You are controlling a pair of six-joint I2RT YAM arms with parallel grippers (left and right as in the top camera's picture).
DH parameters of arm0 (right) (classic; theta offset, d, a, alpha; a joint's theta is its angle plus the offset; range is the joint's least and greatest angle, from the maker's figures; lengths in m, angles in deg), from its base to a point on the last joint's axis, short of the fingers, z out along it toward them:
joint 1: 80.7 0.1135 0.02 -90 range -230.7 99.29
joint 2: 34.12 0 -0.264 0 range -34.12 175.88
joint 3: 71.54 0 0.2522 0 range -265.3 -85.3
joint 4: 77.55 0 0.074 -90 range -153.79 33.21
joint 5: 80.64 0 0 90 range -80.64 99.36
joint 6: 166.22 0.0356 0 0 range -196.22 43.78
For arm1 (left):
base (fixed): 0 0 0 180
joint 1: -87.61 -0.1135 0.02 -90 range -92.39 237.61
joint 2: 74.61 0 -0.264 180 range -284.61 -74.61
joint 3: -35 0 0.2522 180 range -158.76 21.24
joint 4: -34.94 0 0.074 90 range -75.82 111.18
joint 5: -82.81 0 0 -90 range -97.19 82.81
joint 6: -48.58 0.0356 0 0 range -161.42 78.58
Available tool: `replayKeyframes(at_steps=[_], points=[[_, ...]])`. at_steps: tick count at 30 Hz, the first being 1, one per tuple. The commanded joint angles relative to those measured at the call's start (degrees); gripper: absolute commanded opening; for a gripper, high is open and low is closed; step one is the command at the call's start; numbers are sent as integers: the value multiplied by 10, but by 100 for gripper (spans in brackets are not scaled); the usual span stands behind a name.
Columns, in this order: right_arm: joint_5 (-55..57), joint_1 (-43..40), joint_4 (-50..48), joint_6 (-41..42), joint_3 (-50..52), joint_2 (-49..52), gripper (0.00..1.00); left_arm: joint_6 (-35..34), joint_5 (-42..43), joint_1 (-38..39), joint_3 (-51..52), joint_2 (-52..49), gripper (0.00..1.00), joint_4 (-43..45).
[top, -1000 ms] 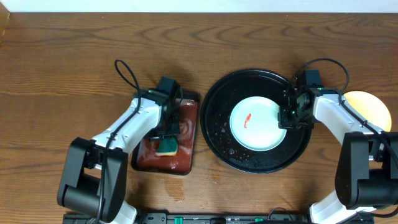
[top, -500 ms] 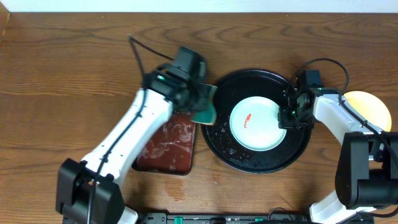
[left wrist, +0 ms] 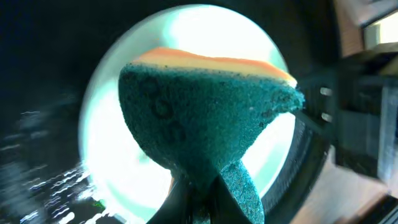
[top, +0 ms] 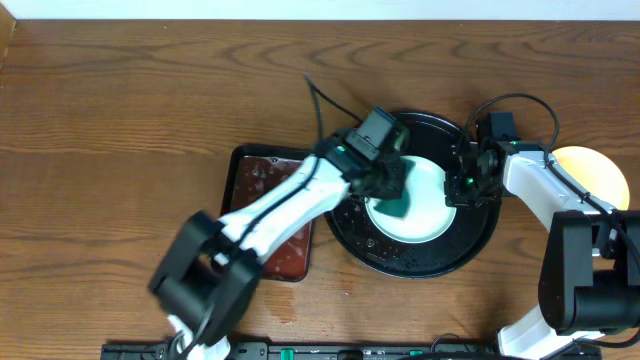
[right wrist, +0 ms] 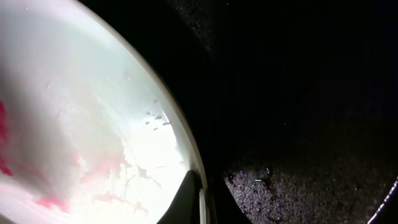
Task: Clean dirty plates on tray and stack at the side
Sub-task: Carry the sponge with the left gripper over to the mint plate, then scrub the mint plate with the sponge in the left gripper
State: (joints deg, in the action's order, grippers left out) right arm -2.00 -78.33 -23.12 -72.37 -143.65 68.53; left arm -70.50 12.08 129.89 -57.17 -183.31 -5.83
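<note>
The brown wood-grain desk (top: pixel 120 100) carries the large round black tray (top: pixel 420 262) with its raised rim right of centre. A smaller rectangular red-brown tray (top: pixel 258 172) sits just beside it on the left. One pale bluish-white round plate (top: pixel 432 205) lies in the middle of the black tray. A yellow round plate (top: pixel 595 168) sits on bare desk at the far right, partly hidden by the right arm.

The step in hand looks like wiping the pale plate. The teal-and-yellow sponge (left wrist: pixel 199 124) hangs over the plate's left-centre, though whether it presses on the surface cannot be told. To do this well, lay the sponge flat and sweep it across the red smear (right wrist: pixel 46 200). Stop short of the held edge so the two arms do not meet, and press lightly enough that the plate does not skid in the wet tray.

The left end effector (left wrist: pixel 202 193) is pinched narrow on the sponge's lower end. The right end effector (right wrist: pixel 202 199) is closed thin on the plate's right rim, steadying it.
</note>
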Motion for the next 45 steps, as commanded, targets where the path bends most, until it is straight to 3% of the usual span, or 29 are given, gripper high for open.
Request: replayKeyframes(at_steps=[1, 9, 16, 23, 27, 36, 45], points=[[-56, 12, 3, -11, 20, 29, 1, -57, 29, 13, -5, -35, 7, 31], [-56, 12, 9, -12, 20, 29, 1, -76, 16, 26, -5, -122, 7, 42], [-48, 12, 19, -12, 20, 29, 1, -68, -132, -26, -25, -126, 8, -109], [-22, 12, 26, -12, 20, 29, 1, -68, -142, -64, -59, -126, 7, -191], [-22, 12, 26, -12, 20, 29, 1, -68, -134, -63, -59, -126, 8, -172], [-22, 20, 25, -12, 20, 29, 1, -69, 15, 6, -59, -157, 7, -42], [-22, 32, 25, -12, 20, 29, 1, -91, 80, 57, -59, -162, 8, 8]])
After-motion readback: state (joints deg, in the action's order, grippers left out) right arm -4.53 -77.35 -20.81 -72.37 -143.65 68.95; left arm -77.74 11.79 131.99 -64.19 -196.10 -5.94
